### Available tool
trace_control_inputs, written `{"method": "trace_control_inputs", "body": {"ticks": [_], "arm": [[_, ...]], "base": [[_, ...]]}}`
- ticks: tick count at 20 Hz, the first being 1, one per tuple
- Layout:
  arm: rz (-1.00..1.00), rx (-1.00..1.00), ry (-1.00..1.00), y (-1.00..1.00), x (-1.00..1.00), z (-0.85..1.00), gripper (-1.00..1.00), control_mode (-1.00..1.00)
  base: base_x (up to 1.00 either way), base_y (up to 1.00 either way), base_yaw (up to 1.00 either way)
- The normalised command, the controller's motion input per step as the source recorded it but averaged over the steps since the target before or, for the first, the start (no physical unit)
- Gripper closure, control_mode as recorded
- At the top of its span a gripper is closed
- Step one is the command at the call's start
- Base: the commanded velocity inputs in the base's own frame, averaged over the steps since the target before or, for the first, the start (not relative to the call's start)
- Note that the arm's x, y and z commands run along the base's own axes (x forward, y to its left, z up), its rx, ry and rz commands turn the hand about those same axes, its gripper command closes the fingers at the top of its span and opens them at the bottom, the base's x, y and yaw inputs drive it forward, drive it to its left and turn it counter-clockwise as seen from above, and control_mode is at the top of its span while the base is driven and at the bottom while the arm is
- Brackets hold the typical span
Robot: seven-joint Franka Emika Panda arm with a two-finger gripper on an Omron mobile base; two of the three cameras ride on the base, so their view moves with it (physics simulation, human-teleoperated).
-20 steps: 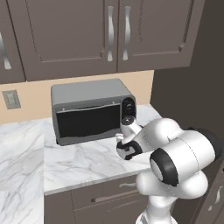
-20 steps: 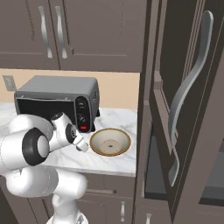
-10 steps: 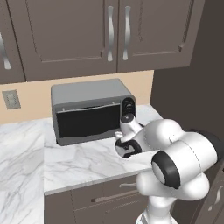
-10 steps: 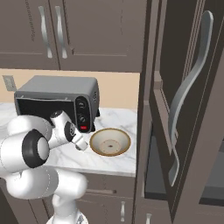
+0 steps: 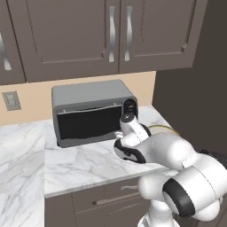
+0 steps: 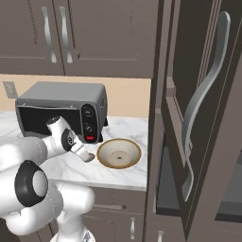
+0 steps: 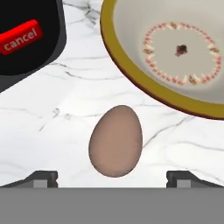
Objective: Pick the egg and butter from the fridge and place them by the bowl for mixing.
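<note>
Marble counter (image 5: 80,164) carries a grey toaster oven (image 6: 61,111) and, beside it, the tan bowl (image 6: 118,153). Just near the bowl rim lies the egg (image 7: 116,141), free on the counter. Above it the pincer (image 7: 112,177) stands wide open, holding nothing. I think the egg may roll if a finger brushes it.

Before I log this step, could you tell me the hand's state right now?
Hand: open, holding nothing; the egg lies on the counter beyond its fingertips.
</note>
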Motion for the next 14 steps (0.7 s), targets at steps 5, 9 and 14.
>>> {"method": "trace_control_inputs", "body": {"ticks": [5,9,14], "arm": [[0.0,0.0,0.0,0.0,-0.4,0.56,-1.0,-1.0],[0.03,0.01,0.0,0.02,-0.52,0.56,-1.0,-1.0],[0.08,0.04,0.01,0.01,-0.45,0.54,-1.0,-1.0]], "base": [[0.0,0.0,0.0],[0.0,0.0,0.0],[0.0,0.0,0.0]]}}
